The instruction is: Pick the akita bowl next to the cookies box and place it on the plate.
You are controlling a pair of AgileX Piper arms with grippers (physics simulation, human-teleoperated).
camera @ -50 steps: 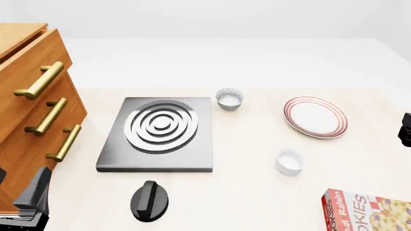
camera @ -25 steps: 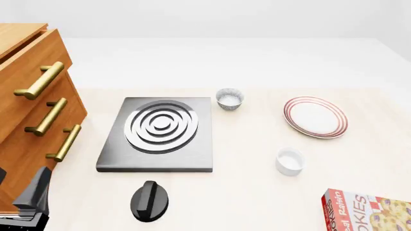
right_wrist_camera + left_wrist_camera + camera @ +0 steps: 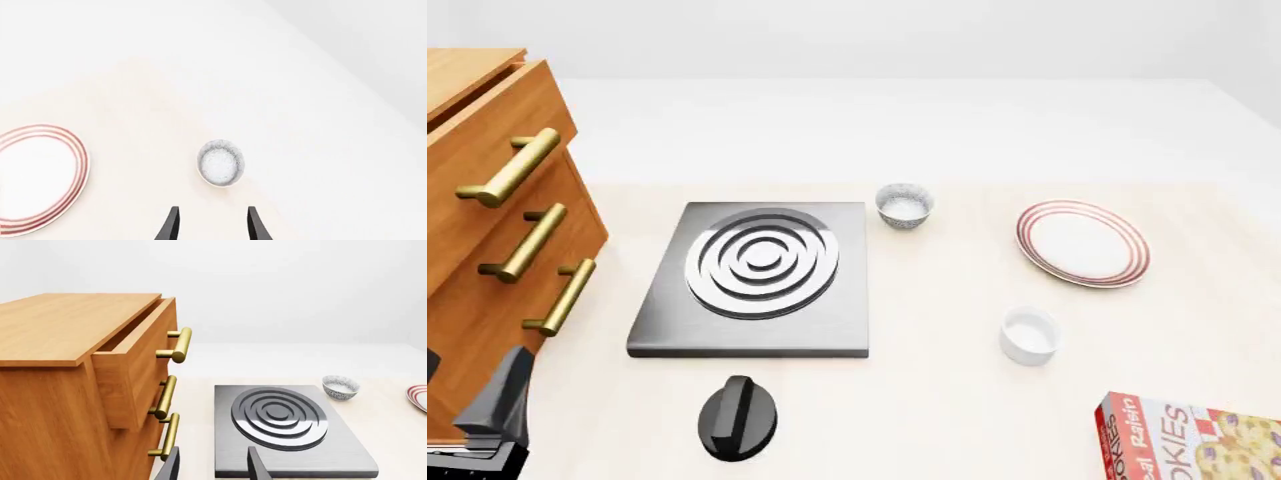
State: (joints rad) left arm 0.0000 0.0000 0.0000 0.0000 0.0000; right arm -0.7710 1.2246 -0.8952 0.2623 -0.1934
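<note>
Pale worktop (image 3: 961,420) carries a stove plate (image 3: 754,280), black knob (image 3: 737,418) and wooden drawers (image 3: 494,220), while the akita bowl (image 3: 221,163) sits beside the plate (image 3: 37,175), the right gripper (image 3: 212,225) hovering released, the left gripper (image 3: 212,465) likewise parted.

Red-ringed white plate (image 3: 1082,243)
</note>
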